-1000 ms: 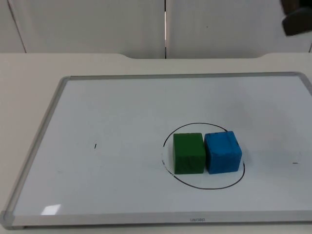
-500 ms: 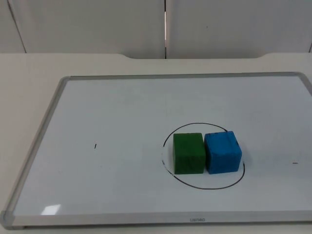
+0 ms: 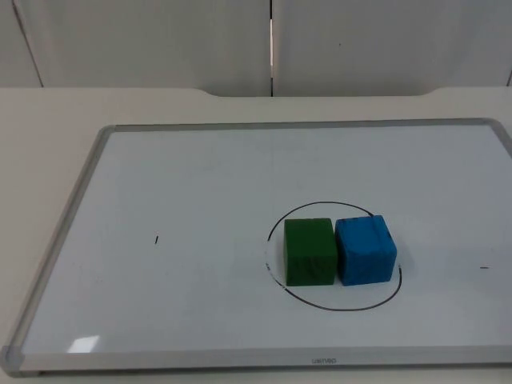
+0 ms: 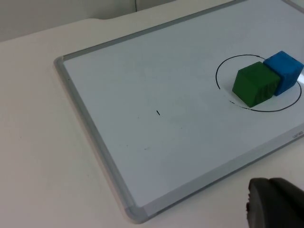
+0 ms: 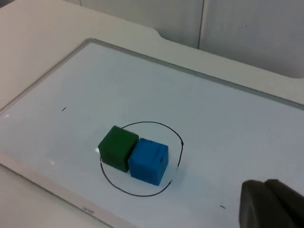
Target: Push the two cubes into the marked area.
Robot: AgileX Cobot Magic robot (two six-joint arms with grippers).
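Toward the whiteboard's (image 3: 72, 240) front right, the green cube (image 3: 309, 251) and blue cube (image 3: 366, 249) sit touching inside the drawn circle (image 3: 276, 224), so pushing appears complete; finger state of the left gripper (image 4: 275, 202) and right gripper (image 5: 270, 204) cannot be determined.

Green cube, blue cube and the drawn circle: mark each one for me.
green cube (image 3: 309, 252), top view, its top face.
blue cube (image 3: 365, 249), top view, its top face.
drawn circle (image 3: 340, 307), top view, the near arc of the line.
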